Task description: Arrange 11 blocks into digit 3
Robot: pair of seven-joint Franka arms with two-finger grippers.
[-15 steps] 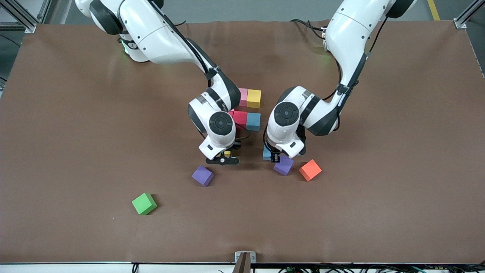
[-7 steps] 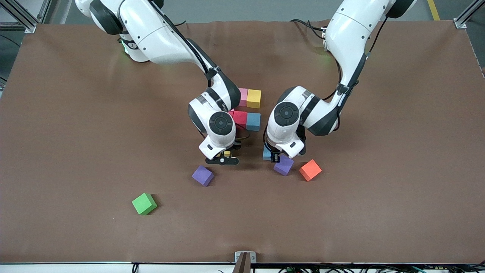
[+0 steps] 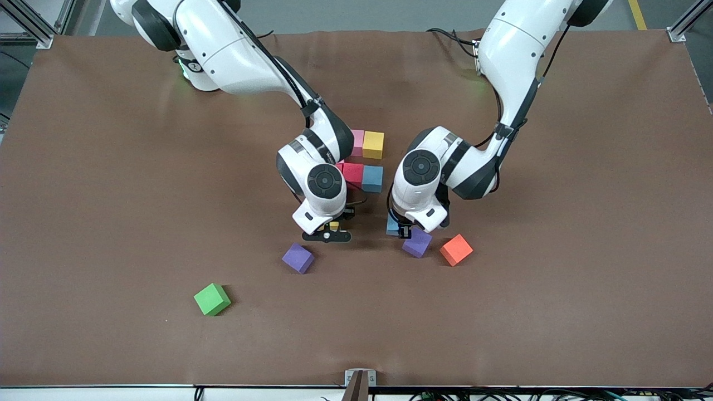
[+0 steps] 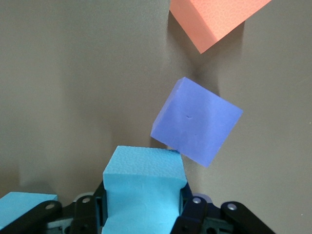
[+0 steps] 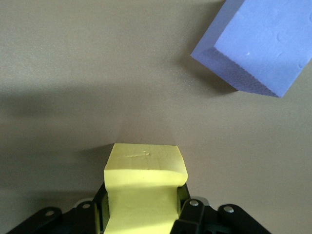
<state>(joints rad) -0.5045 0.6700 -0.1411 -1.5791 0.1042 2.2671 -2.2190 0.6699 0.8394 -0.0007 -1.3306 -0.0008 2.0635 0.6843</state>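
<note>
My left gripper [image 3: 402, 229] is shut on a light blue block [image 4: 144, 187], low over the table. A purple block [image 4: 196, 125] lies tilted just past its edge. Another light blue block [image 4: 24, 209] shows beside the held one. My right gripper [image 3: 328, 229] is shut on a yellow block [image 5: 144, 187], held low beside a second purple block [image 3: 298, 258]. Farther from the front camera, a pink block [image 3: 357, 142], a yellow block [image 3: 373, 145], a red block [image 3: 353, 173] and a light blue block [image 3: 372, 178] sit together. The right arm hides the rest of that group.
An orange cube [image 3: 456, 249] lies next to the purple block by my left gripper, toward the left arm's end. A green cube [image 3: 211, 299] sits alone nearer to the front camera, toward the right arm's end. Brown cloth [image 3: 557, 312] covers the table.
</note>
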